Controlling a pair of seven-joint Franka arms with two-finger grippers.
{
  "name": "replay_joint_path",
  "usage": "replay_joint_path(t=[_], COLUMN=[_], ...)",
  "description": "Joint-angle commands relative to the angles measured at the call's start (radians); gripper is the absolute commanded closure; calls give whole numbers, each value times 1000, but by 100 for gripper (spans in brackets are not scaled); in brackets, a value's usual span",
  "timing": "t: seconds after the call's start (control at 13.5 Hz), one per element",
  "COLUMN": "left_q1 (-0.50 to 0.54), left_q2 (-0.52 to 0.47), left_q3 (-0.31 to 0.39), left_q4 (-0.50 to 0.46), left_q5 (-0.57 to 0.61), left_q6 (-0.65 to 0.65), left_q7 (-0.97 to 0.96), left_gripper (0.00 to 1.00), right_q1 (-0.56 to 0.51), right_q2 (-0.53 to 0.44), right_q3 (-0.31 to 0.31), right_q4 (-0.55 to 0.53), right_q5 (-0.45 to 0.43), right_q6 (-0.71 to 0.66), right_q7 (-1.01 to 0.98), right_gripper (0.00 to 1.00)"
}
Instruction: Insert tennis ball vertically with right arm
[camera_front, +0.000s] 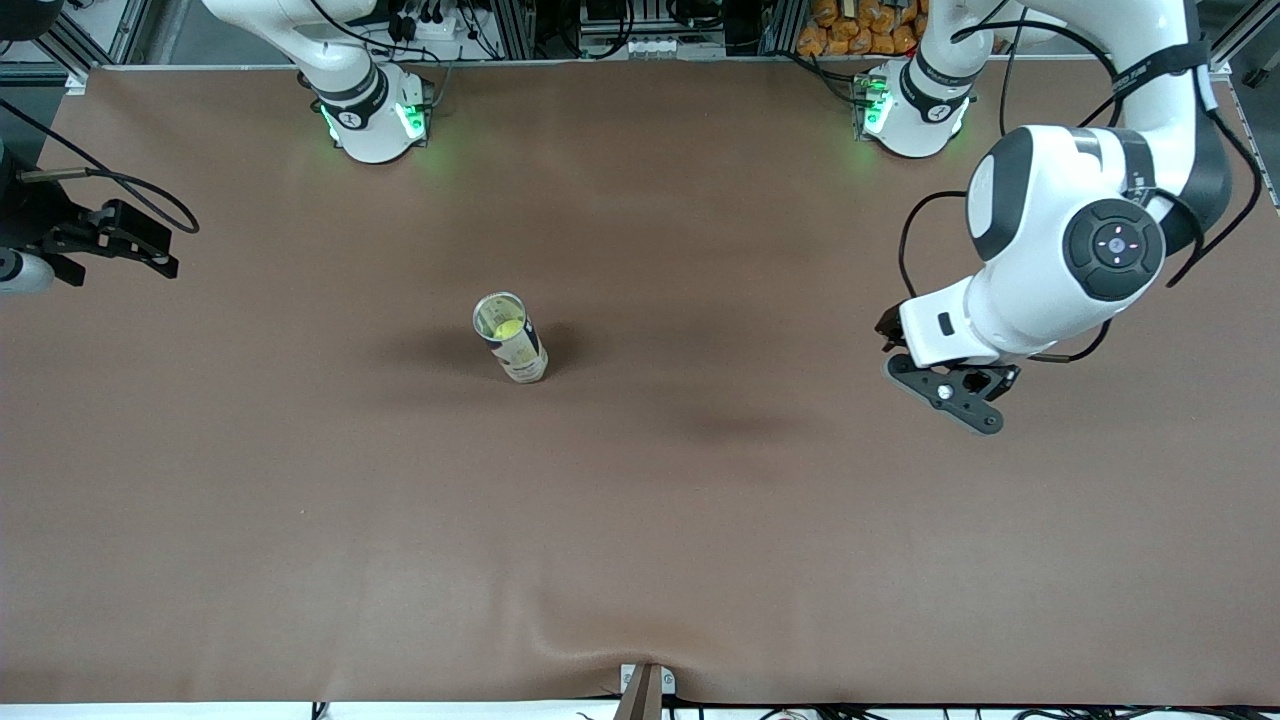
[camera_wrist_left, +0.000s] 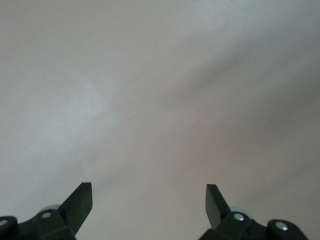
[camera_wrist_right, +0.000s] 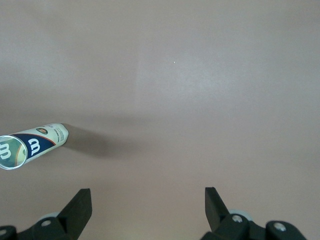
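Ball (camera_front: 508, 327) sits inside the can (camera_front: 510, 337), which stands upright on the bench (camera_front: 640, 520) about midway between the two bases' ends, a little toward the right arm's end. I see the yellow-green ball through the open mouth in the front view, lying low against the can's wall. The can's long axis runs vertical, mouth up; from the high camera it appears to lean, its rim showing nearer the camera than the base. In the right wrist view the can (camera_wrist_right: 31, 145) shows its blue and white label and the round open rim; I cannot make out the ball there.

My right gripper (camera_front: 110, 240) hangs at the bench's edge at the right arm's end, well apart from the can. Its jaws are spread wide with nothing between them, as the right wrist view shows (camera_wrist_right: 147, 207).

My left gripper (camera_front: 950, 390), now moving, is over bare bench toward the left arm's end, also well apart from the can. Its jaws stand wide too (camera_wrist_left: 148, 206), holding nothing.
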Motion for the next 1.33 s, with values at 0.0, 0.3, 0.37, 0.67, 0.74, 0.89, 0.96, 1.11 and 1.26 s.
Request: replay_joint_path(t=[0.0,0.3,0.37,0.67,0.74,0.89,0.96,1.11,1.26], left_q1=[-7,-5,-5,-1,25,141,224,329,370], left_q2=[-36,-38,-39,-59,-70,-128,-157,-180,-227], left_q3=[29,92,100,102,93,-36,-131,-245,-291], left_q4=[7,85,89,87,89,89,89,90,90], left_q5=[38,49,50,53,64,154,198,252,300], left_q6=[-49,-149,-159,-164,-164,-164,-164,-199,-221], left_q7=[-16,-13,-10,-10,-10,-15,-15,-15,-26], left_gripper=[0,0,0,0,0,0,0,0,0], right_q1=[-11,-13,-13,-16,-16,-17,-20,-23,-23], right_q2=[-21,-21,-21,-21,-21,-19,-19,-16,-16], right_q3=[10,10,10,10,10,10,9,6,6], right_q4=[-18,-18,-20,-18,-18,-10,-10,-10,-10], right_q5=[-12,-12,-12,-14,-14,-14,-14,-15,-27], right_q6=[0,-2,-2,-6,-6,-6,-6,-6,-2], right_q7=[-2,-2,-2,-4,-4,-5,-5,-8,-5], right_gripper=[0,0,0,0,0,0,0,0,0])
